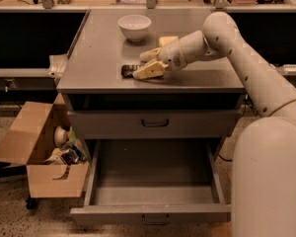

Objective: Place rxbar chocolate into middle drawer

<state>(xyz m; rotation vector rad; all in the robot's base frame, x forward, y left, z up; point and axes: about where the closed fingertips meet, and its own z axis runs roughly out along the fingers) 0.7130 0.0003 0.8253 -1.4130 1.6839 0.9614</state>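
Note:
The rxbar chocolate (128,70) is a dark flat bar lying on the grey cabinet top (98,58), near its front edge. My gripper (146,64) reaches in from the right and sits low over the bar's right end. Its cream fingers (148,72) are spread apart, with one behind the bar and one in front covering part of it. The middle drawer (187,214) is pulled fully out below, and its inside shows nothing in it. The like grey drawer above it (108,125) is closed.
A white bowl (134,26) stands at the back of the cabinet top. A yellow block (167,40) lies behind my wrist. An open cardboard box (34,147) with clutter sits on the floor at the left. My white base (271,177) fills the right foreground.

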